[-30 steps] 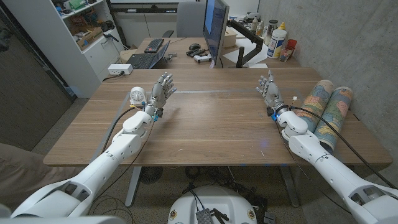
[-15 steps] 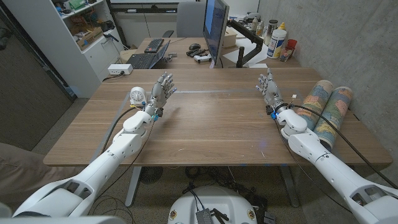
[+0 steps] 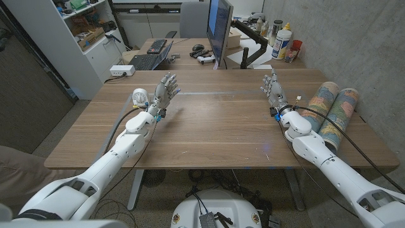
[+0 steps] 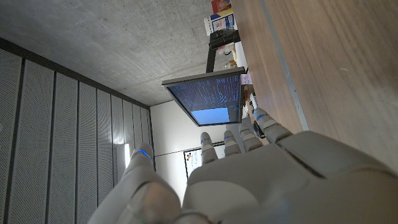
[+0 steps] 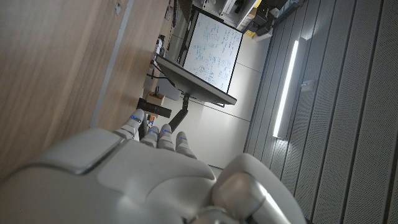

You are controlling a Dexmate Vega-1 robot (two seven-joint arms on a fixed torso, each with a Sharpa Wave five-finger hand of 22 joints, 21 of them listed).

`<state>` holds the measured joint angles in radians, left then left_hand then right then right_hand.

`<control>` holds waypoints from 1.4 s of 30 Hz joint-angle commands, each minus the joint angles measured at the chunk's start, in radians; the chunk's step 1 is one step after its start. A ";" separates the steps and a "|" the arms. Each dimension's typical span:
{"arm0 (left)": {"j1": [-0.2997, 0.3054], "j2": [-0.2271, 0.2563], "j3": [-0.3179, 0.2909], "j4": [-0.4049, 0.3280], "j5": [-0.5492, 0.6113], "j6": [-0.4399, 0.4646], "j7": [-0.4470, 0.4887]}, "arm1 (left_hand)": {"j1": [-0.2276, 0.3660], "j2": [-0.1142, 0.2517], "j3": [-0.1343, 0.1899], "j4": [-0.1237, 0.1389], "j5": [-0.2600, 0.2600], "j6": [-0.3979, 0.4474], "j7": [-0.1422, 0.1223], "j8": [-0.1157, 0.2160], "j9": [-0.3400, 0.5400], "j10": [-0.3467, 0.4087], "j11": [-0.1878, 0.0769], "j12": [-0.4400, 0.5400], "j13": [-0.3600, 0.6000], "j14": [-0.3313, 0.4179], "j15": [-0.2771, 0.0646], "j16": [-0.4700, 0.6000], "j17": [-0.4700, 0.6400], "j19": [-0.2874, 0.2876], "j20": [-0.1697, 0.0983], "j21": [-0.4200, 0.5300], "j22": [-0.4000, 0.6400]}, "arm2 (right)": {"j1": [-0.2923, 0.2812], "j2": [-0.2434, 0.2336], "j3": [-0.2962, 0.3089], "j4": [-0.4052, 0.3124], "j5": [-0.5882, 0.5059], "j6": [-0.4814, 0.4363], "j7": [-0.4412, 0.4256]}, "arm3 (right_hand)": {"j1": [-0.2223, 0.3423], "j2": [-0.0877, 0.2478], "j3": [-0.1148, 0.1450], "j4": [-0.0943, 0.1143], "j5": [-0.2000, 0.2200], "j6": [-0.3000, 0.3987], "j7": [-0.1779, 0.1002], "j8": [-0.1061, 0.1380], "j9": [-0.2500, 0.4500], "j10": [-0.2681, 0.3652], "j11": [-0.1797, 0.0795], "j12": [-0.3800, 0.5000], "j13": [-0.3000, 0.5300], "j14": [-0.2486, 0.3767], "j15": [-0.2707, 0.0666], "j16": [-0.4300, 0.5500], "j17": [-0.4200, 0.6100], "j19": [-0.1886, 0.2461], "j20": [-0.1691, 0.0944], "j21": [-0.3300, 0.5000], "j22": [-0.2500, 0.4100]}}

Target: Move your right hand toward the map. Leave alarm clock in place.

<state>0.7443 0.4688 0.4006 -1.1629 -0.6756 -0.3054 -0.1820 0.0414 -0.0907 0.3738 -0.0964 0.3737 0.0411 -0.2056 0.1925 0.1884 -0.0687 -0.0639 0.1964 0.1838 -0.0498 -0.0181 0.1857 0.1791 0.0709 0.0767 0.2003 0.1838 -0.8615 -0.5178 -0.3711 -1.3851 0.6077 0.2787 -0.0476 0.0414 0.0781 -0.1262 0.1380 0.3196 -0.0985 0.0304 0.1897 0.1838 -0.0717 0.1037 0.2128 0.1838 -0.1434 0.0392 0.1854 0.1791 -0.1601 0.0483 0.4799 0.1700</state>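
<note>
**A:** Wooden counter point(image 3: 215, 126), concrete wall on the robot's right. Where's your right hand?

**B:** Your right hand point(image 3: 273, 89) is raised over the counter's right part, fingers point(image 3: 268, 83) apart and pointing away from the robot, holding nothing. The map point(image 3: 331, 111), rolled up with a second roll alongside, lies on the counter near the wall, just beside your right forearm and apart from the hand.

**A:** Left side?

**B:** Your left hand point(image 3: 162, 92) is up too, fingers spread, empty. The alarm clock point(image 3: 140, 97), white, sits on the counter close beside it; can't tell if they touch.

**A:** Wrist cams add anything?

**B:** Right wrist view looks along the back of your right hand point(image 5: 149, 180) at a monitor point(image 5: 198, 76) edge-on. Left wrist view shows the lit screen point(image 4: 208, 99) past your left hand point(image 4: 261, 174).
</note>
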 commanded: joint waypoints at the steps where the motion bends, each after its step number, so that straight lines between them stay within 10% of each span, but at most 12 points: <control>1: -0.034 -0.013 0.009 0.054 -0.001 -0.011 -0.043 | 0.000 -0.007 0.000 -0.001 0.004 0.005 -0.007 0.005 0.001 0.001 -0.003 0.006 0.003 -0.003 0.001 0.005 0.006 0.009 -0.002 0.004 0.001 | -0.032 -0.009 0.009 -0.047 -0.016 0.003 -0.044 | -0.004 0.049 0.003 0.003 0.007 -0.009 0.001 0.001 0.003 -0.004 0.009 0.003 0.004 -0.008 -0.001 0.004 0.003 0.003 -0.005 -0.006 0.001; 31: -0.026 -0.014 0.004 0.029 -0.009 -0.048 -0.077 | 0.009 -0.006 -0.001 -0.007 0.012 0.021 -0.011 0.010 0.001 0.009 -0.006 0.008 0.003 -0.018 -0.006 0.001 0.005 -0.006 -0.010 -0.002 0.001 | -0.114 -0.052 0.031 -0.171 -0.066 0.035 -0.089 | -0.002 0.048 0.007 0.000 0.008 -0.004 0.000 0.003 0.003 -0.004 0.012 0.003 0.004 -0.011 0.000 0.003 0.003 0.006 -0.003 -0.019 0.002; 40: -0.039 -0.019 0.013 0.042 -0.001 -0.052 -0.087 | 0.012 -0.006 -0.001 -0.010 0.014 0.022 -0.010 0.010 0.001 0.009 -0.006 0.007 0.003 -0.018 -0.006 0.001 0.005 -0.007 -0.011 -0.001 0.001 | -0.139 -0.079 0.037 -0.222 -0.083 0.003 -0.110 | 0.043 0.039 0.022 -0.030 0.012 -0.005 0.010 0.008 0.003 -0.007 0.023 0.002 0.004 -0.013 0.006 0.000 0.000 0.010 0.011 -0.032 0.001; 42: -0.043 -0.021 0.014 0.047 0.001 -0.054 -0.089 | 0.013 -0.006 -0.001 -0.010 0.015 0.022 -0.010 0.010 0.001 0.009 -0.007 0.007 0.003 -0.018 -0.006 0.001 0.005 -0.007 -0.011 -0.001 0.001 | -0.142 -0.092 0.039 -0.239 -0.080 -0.022 -0.111 | 0.079 0.034 0.034 -0.053 0.016 -0.010 0.009 0.010 0.003 -0.009 0.024 0.001 0.004 -0.018 0.008 -0.001 -0.001 0.023 0.054 -0.040 0.001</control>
<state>0.7159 0.4533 0.4058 -1.1306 -0.6835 -0.3537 -0.2603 0.0454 -0.0947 0.3693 -0.1009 0.3827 0.0556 -0.2128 0.1964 0.1860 -0.0628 -0.0696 0.2003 0.1836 -0.0595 -0.0278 0.1857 0.1790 0.0689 0.0679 0.2002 0.1813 -0.9747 -0.5745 -0.3407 -1.5605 0.5420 0.3045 -0.1380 0.0887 0.1002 -0.1009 0.1064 0.3280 -0.1027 0.0347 0.1897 0.1837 -0.0756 0.1187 0.2128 0.1838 -0.1468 0.0427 0.1854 0.1766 -0.1403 0.0620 0.4508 0.1674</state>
